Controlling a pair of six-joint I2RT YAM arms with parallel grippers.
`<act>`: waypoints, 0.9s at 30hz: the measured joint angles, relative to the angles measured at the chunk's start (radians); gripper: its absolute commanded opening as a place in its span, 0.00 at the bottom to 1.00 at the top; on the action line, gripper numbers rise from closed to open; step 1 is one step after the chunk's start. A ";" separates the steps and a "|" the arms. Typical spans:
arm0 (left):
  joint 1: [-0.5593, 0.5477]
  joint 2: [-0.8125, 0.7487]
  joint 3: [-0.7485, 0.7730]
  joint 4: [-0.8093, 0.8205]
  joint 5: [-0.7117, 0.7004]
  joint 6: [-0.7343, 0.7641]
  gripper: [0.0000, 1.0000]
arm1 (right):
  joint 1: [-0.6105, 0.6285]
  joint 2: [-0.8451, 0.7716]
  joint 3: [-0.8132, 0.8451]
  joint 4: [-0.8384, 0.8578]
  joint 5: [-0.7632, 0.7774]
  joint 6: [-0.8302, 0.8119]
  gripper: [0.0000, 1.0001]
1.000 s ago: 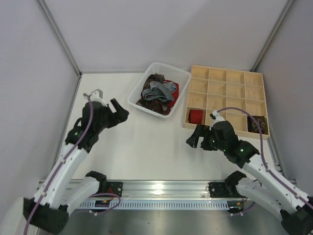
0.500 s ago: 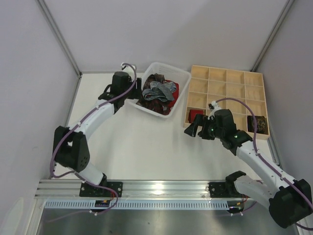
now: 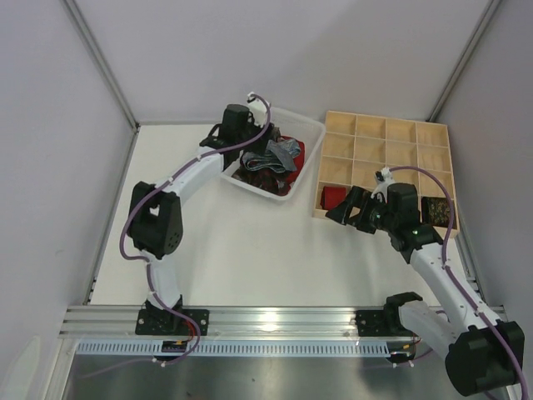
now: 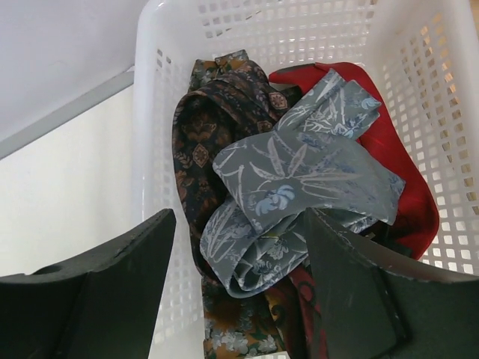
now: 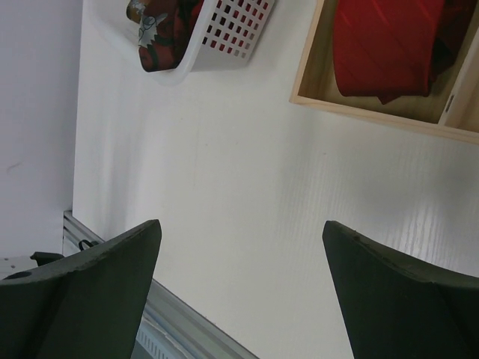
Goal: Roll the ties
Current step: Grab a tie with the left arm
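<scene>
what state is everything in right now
left hand, open, empty, over the white basket
right hand, open, empty, by the wooden tray
grey tie, loose, crumpled atop the basket pile
paisley tie, loose, under the grey tie
red tie, loose, under the grey tie
red roll, rolled up, in the tray's near-left cell
dark roll, in the near-right cell, partly hidden

i'm looking down on a white table [image 3: 250,250] sitting among pale grey panels: a back wall [image 3: 283,50] at 12 o'clock, side walls [image 3: 50,167] at 9 and 3. metal corner posts [image 3: 100,62] are rising at 11 and 1. an aluminium rail [image 3: 275,318] is gleaming at 6 under soft, even light.
</scene>
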State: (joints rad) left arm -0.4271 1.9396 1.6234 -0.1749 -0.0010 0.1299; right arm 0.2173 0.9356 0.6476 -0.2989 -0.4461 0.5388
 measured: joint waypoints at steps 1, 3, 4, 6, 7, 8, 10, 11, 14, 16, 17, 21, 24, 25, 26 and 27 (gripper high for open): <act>-0.008 0.000 0.000 0.001 -0.008 0.005 0.75 | -0.003 -0.007 -0.002 0.000 -0.008 0.001 0.97; -0.031 0.002 0.000 0.000 -0.027 0.015 0.75 | -0.005 -0.024 -0.004 0.000 -0.019 0.002 0.97; -0.043 0.003 0.000 0.000 -0.035 0.020 0.75 | -0.005 -0.032 -0.004 0.000 -0.024 0.002 0.97; -0.060 0.004 -0.002 0.000 -0.048 0.022 0.75 | -0.006 -0.049 -0.004 -0.001 -0.032 0.002 0.97; -0.069 0.003 -0.006 0.000 -0.051 0.022 0.73 | -0.006 -0.059 -0.004 -0.002 -0.035 0.002 0.97; -0.076 0.003 -0.011 0.001 -0.054 0.021 0.73 | -0.006 -0.066 -0.004 -0.002 -0.038 0.002 0.97; -0.082 0.002 -0.034 0.006 -0.065 0.019 0.72 | -0.006 -0.077 -0.005 -0.002 -0.041 0.003 0.97; -0.082 0.000 -0.047 0.006 -0.075 0.016 0.71 | -0.006 -0.080 -0.006 -0.002 -0.043 0.003 0.97; -0.079 -0.001 -0.083 -0.022 -0.125 -0.009 0.61 | -0.006 -0.080 -0.013 -0.002 -0.048 0.007 0.97; -0.078 -0.001 -0.090 -0.051 -0.167 -0.027 0.61 | -0.006 -0.080 -0.018 -0.002 -0.053 0.010 0.97; -0.078 -0.001 -0.090 -0.061 -0.186 -0.033 0.61 | -0.006 -0.080 -0.019 -0.002 -0.055 0.010 0.97; -0.072 -0.002 -0.090 -0.103 -0.242 -0.050 0.61 | -0.006 -0.080 -0.024 -0.002 -0.060 0.011 0.97; -0.068 0.000 -0.088 -0.132 -0.261 -0.053 0.60 | -0.006 -0.080 -0.028 -0.002 -0.060 0.010 0.97; -0.067 0.003 -0.084 -0.139 -0.264 -0.054 0.59 | -0.006 -0.080 -0.029 -0.003 -0.061 0.010 0.97; -0.065 0.006 -0.079 -0.143 -0.267 -0.056 0.58 | -0.007 -0.080 -0.029 -0.002 -0.061 0.010 0.97; -0.064 0.012 -0.073 -0.147 -0.271 -0.061 0.54 | -0.008 -0.080 -0.029 -0.002 -0.061 0.010 0.97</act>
State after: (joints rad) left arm -0.4908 1.9514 1.5505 -0.3218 -0.2718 0.0692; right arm 0.2096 0.8555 0.6189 -0.3008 -0.5072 0.5491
